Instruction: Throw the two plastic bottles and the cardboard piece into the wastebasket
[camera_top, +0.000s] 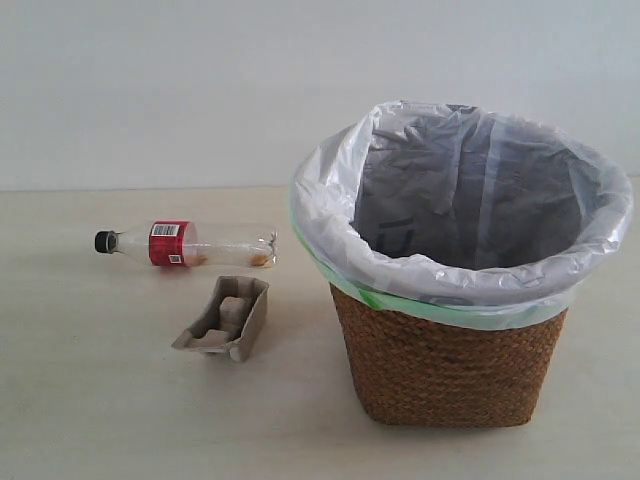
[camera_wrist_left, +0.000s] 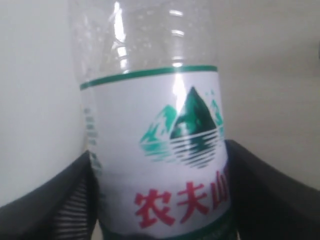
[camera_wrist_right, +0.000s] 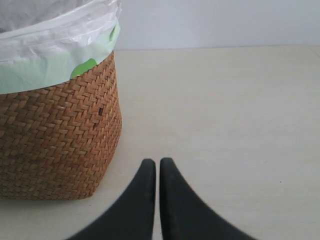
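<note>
pressing against both sides of the larger plastic bottle (camera_wrist_left: 150, 125), the dark fingers (camera_wrist_left: 265, 195) of the left gripper (camera_wrist_left: 160, 200) are seen clamped on it at its green-and-white label, which is printed with a mountain logo and red characters. the clear ribbed body is seen beyond the label, and where this bottle hangs over the scene cannot be told. the right gripper (camera_wrist_right: 155, 167) is seen with its two black fingers brought together, tips almost touching and gripping nothing, low over the pale table (camera_wrist_right: 225, 125) and near the woven side of the wastebasket (camera_wrist_right: 55, 140), which is lined with a white bag edged in green. to the left of the wastebasket, the slimmer bottle (camera_top: 185, 245) is laid on its side, red label up, black cap pointed away from the basket. the cardboard piece (camera_top: 225, 318) is set on the table just in front of that bottle, apart from it, open side up.
</note>
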